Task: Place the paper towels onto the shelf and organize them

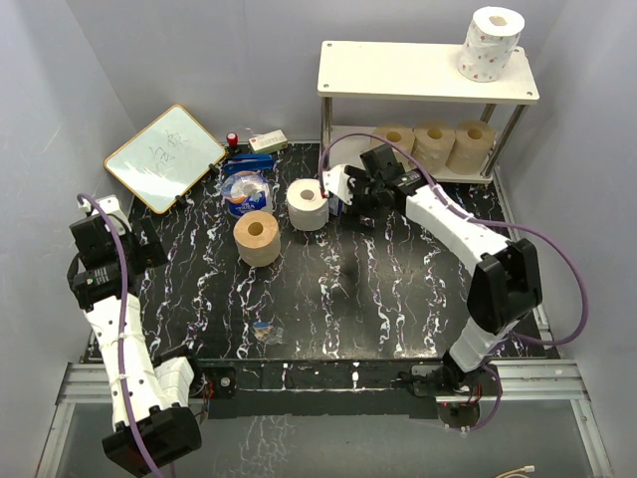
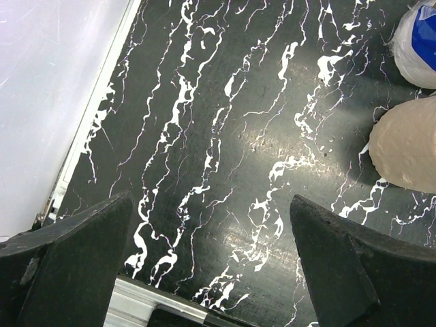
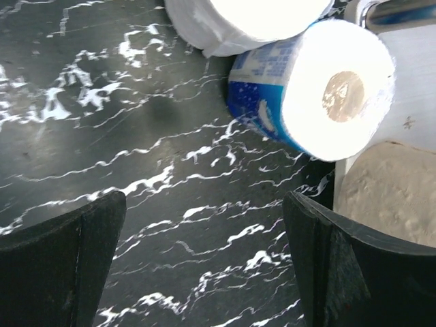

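The shelf stands at the back right. A white dotted paper towel roll sits on its top board, and three tan rolls line its lower board. On the table are a plain white roll, a tan roll and a blue-wrapped roll. My right gripper is open just right of the white roll, holding nothing. Its wrist view shows the white roll, a blue-and-white roll by the shelf post and one of the shelf's tan rolls ahead of the right gripper. My left gripper is open over bare table at the left.
A framed whiteboard lies at the back left, with a red-capped item, a small white box and a blue tool beside it. A small wrapper lies near the table's front edge.
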`<act>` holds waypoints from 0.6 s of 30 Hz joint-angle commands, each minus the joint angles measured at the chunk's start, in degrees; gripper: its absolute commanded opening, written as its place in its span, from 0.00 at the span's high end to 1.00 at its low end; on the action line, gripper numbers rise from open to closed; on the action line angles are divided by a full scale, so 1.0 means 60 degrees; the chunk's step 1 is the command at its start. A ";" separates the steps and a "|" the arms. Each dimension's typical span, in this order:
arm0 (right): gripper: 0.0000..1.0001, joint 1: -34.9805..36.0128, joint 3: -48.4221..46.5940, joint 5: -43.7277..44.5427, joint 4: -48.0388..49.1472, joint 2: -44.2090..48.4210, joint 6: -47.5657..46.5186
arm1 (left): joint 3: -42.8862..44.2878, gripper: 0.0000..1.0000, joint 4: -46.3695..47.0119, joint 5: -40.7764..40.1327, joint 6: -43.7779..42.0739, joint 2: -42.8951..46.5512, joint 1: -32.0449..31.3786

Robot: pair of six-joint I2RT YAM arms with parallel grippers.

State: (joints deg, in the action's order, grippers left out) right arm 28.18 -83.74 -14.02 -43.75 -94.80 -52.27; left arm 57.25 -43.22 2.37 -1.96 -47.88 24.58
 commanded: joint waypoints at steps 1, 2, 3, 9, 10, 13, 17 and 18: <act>0.02 -0.0060 -0.0277 -0.0006 0.1737 -0.0539 -0.0842 | -0.0008 0.02 0.0099 -0.0013 -0.0052 0.0136 0.0176; 0.02 -0.0058 -0.0431 0.0001 0.1847 -0.0720 -0.0964 | -0.0008 0.02 0.0099 -0.0014 -0.0055 0.0129 0.0191; 0.02 -0.0067 -0.0649 -0.0024 0.1881 -0.1017 -0.1071 | -0.0017 0.02 0.0099 -0.0014 -0.0055 0.0128 0.0202; 0.03 -0.0119 -0.2051 -0.0255 0.1683 -0.2300 -0.1322 | -0.0021 0.02 0.0107 0.0028 -0.0053 0.0122 0.0210; 0.04 -0.0141 -0.2229 -0.0256 0.1657 -0.2554 -0.1348 | -0.0021 0.02 0.0102 0.0037 -0.0062 0.0129 0.0208; 0.08 -0.0256 -0.2773 -0.0280 0.1708 -0.3015 -0.1350 | -0.0021 0.02 0.0100 0.0044 -0.0065 0.0150 0.0203; 0.14 -0.0514 -0.3594 -0.0412 0.1416 -0.3679 -0.1190 | -0.0021 0.02 0.0114 0.0044 -0.0068 0.0173 0.0210; 0.16 -0.0575 -0.3780 -0.0404 0.1316 -0.3826 -0.1191 | -0.0021 0.02 0.0114 0.0044 -0.0060 0.0179 0.0210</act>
State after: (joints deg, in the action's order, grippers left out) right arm 26.61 -100.36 -15.38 -36.97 -115.48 -58.57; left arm 57.25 -43.22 2.37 -1.96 -47.83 25.41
